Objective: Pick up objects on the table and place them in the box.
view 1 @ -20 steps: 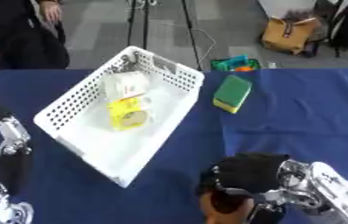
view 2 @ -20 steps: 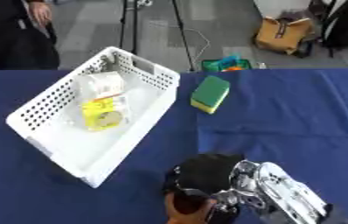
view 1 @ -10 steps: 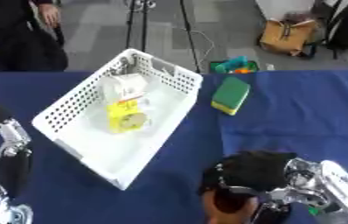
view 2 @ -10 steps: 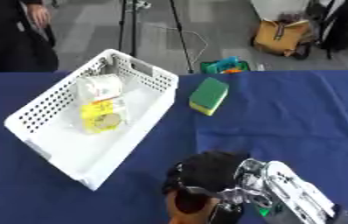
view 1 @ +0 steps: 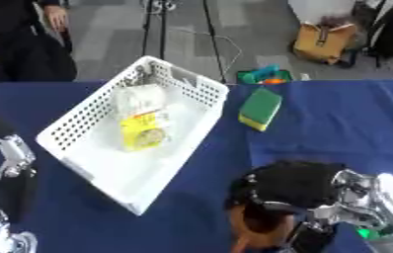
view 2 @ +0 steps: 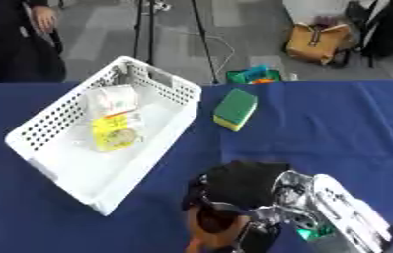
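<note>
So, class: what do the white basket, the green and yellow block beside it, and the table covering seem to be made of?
White basket: probably moulded plastic, smooth, its walls pierced by regular rows of holes.
Green and yellow block: looks like a kitchen sponge, a matte green layer over soft yellow foam.
Table covering: apparently dark blue cloth, matte and without shine, though the weave cannot be made out.

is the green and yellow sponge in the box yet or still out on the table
Out. The sponge lies on the blue table just right of the white box, which holds only a yellow-and-white packet.
</note>
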You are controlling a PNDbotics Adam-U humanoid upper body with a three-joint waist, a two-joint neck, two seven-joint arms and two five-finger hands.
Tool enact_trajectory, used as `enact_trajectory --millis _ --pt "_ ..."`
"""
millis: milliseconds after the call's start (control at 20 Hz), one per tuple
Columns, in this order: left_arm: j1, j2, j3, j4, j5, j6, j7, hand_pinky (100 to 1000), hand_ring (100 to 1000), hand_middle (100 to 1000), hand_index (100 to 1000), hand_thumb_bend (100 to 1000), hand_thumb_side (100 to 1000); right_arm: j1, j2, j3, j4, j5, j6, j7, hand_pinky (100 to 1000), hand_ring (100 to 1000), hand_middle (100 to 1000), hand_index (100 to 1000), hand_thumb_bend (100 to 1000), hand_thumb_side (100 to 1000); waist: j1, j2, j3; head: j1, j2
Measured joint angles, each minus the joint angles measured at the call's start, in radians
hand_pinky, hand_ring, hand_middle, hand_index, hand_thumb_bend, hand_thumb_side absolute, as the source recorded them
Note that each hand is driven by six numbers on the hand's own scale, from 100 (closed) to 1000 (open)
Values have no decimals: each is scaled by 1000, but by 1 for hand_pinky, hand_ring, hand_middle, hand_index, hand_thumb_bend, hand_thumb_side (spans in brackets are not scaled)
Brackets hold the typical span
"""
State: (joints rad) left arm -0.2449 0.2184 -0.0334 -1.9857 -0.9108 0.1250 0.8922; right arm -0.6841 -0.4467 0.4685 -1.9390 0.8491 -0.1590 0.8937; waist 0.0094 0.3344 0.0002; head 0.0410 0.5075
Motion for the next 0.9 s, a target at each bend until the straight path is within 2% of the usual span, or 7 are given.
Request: enact_trajectory --millis 400,900 --pt "1 0 0 0 0 0 0 897 771 772 678 100 852 -94 -26 -26 -36 -49 21 0 100 249 279 402 100 100 -3 -7 7 -1 -1" --pt "2 0 -6 0 0 -5 -2 897 771 773 678 100 855 -215 -34 -52 -26 -83 51 -9 100 246 277 372 100 100 -7 -7 43 -29 -16"
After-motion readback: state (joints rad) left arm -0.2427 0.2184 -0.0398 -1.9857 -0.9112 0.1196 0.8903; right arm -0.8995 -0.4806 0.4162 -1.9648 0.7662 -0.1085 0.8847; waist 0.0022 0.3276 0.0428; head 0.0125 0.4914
